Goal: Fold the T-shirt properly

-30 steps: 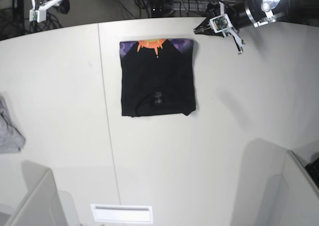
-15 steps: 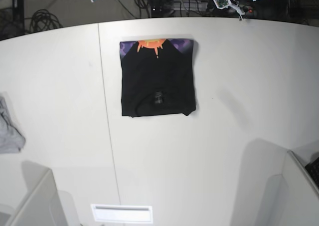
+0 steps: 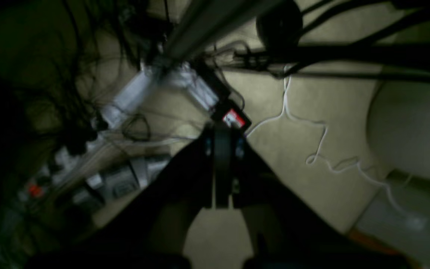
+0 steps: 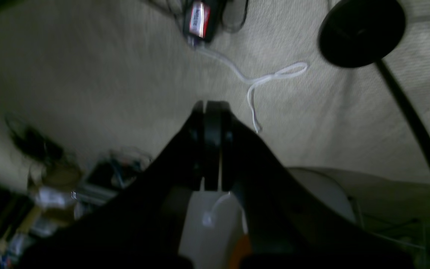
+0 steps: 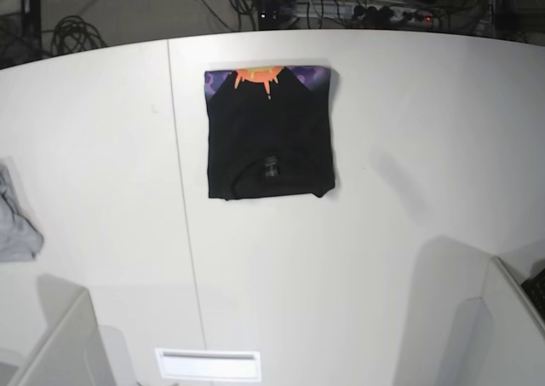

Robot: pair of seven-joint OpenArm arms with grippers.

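The T-shirt (image 5: 269, 133) is seen folded into a neat rectangle on the white table (image 5: 409, 130), apparently finished, while the left gripper (image 3: 222, 140) and right gripper (image 4: 211, 112) are pointed at the floor, clamped together and empty.

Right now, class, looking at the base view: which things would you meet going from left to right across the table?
Grey cloth → seam in the table → folded black T-shirt → bare white table.

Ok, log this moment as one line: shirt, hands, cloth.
T-shirt: folded rectangle, flat on table | left hand: shut, empty | right hand: shut, empty | grey cloth: table's left edge
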